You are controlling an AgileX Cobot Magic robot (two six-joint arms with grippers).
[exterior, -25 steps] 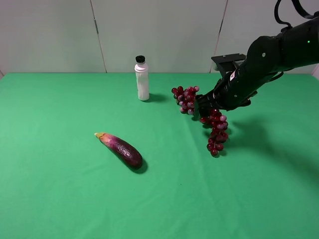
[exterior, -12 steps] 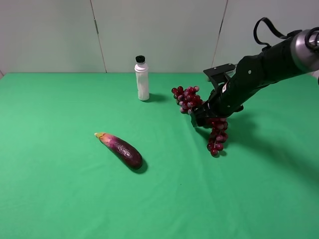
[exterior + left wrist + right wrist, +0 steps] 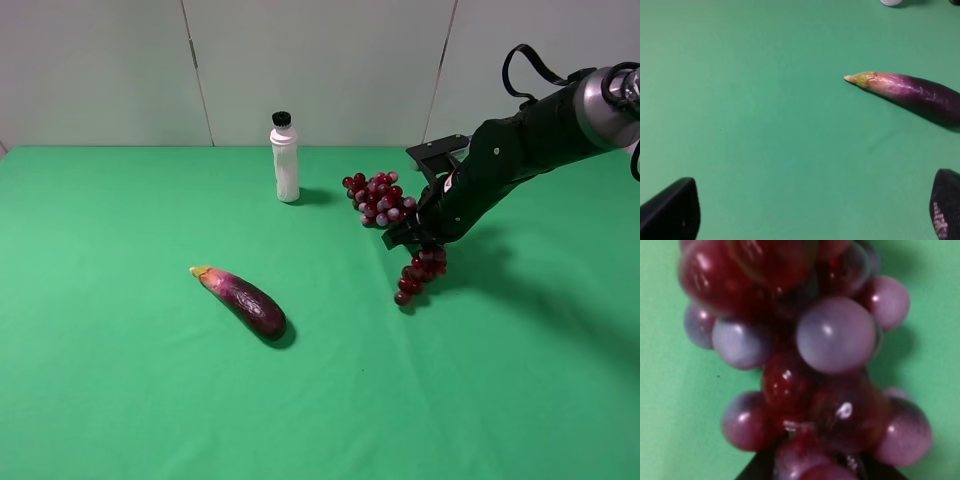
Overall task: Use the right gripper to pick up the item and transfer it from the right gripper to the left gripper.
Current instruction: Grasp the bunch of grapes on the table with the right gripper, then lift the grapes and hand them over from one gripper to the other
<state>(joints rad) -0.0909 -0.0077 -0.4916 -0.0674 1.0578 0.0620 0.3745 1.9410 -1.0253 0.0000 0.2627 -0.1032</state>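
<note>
The right end effector (image 3: 414, 232) is clamped on the middle of the grapes (image 3: 381, 203), right of the white bottle (image 3: 285, 160). Their ends droop toward the green counter (image 3: 150, 400). The left end effector (image 3: 807, 210) gapes wide, empty, well away from the eggplant (image 3: 910, 92). Any print on the bottle is too small to read.

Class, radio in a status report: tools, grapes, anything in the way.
Right tool shut on grapes mid-bunch. Left tool open, empty, away from eggplant. Bottle stands apart from grapes.
</note>
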